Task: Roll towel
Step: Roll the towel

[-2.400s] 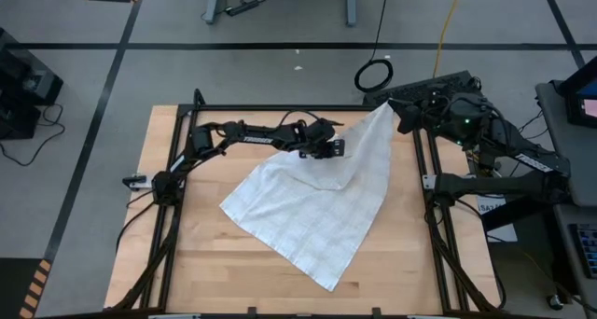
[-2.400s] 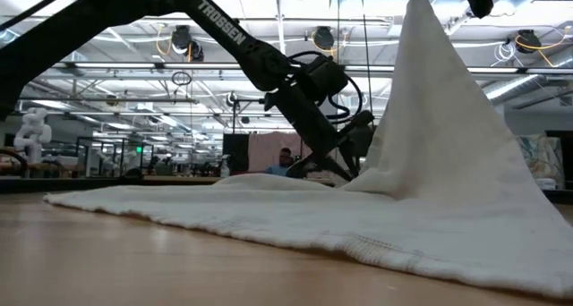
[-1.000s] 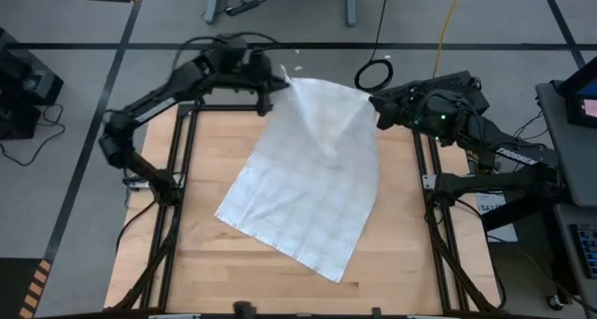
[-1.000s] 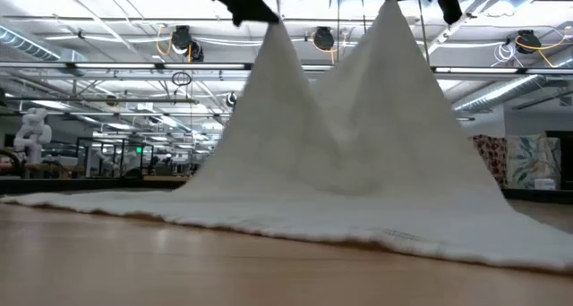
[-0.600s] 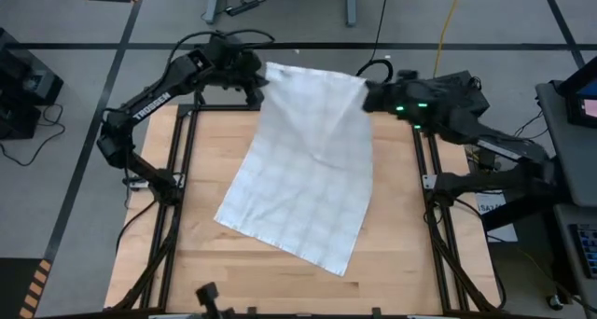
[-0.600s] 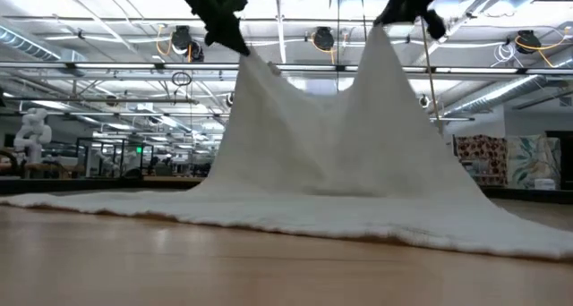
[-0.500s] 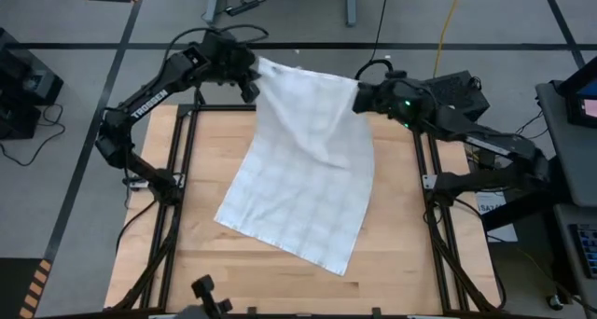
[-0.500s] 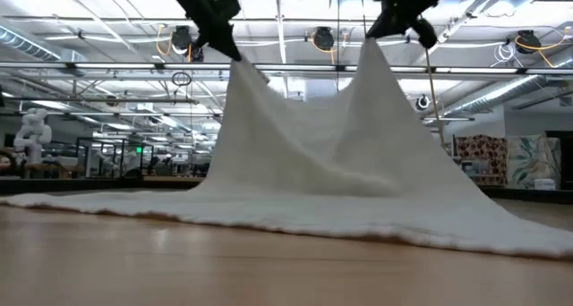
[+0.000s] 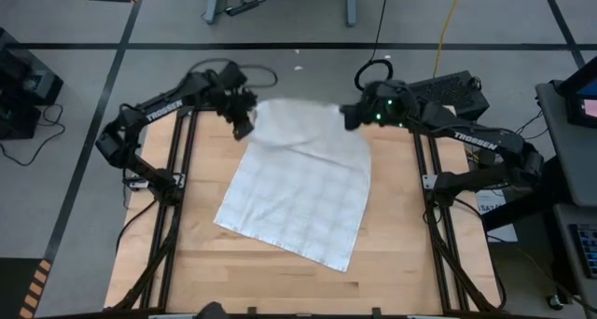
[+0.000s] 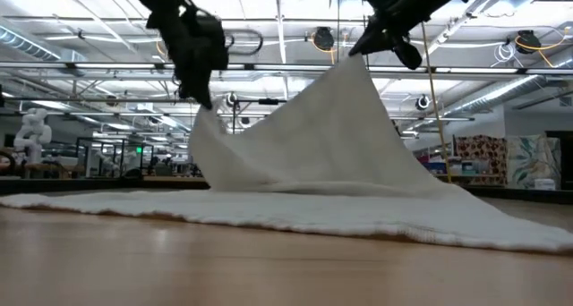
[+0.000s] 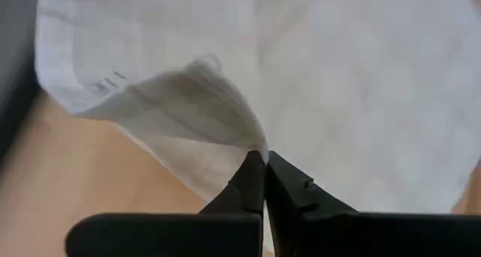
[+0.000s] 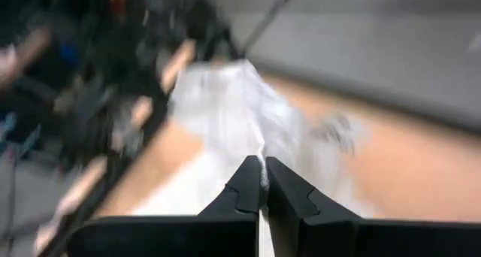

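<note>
The white towel [image 9: 298,202] with thin grey check lines lies slantwise on the wooden table [image 9: 187,263]. Its near part rests flat on the wood, and its far edge is raised off it. My left gripper [image 9: 245,125] is shut on the far left corner, well above the table. My right gripper [image 9: 348,117] is shut on the far right corner and stands higher, as the low view shows [image 10: 356,54]. Between them the far edge [image 10: 277,114] slopes down toward my left gripper [image 10: 204,105]. My left gripper pinches the towel's far left corner [image 11: 252,140] between its two shut fingers, slanting steeply down from the far left. The cloth bunches at the fingertips and falls to the table. My right gripper pinches the far right corner [image 12: 260,146] between its shut fingers, slanting gently down from the right. The cloth hangs below it, spreading out to the table.
Black frame rails run along the table's left side [image 9: 173,216] and right side [image 9: 434,216]. Bare wood lies left of the towel and along the near edge [image 9: 280,291]. A black cable loop [image 9: 373,74] lies on the floor beyond the far edge.
My left gripper has risen with the towel's far left corner and gone toward the table's left, tipping steeply down; the right one has come down and gone toward the table's left. More of the far part is now raised, while the near part has stayed on the wood.
</note>
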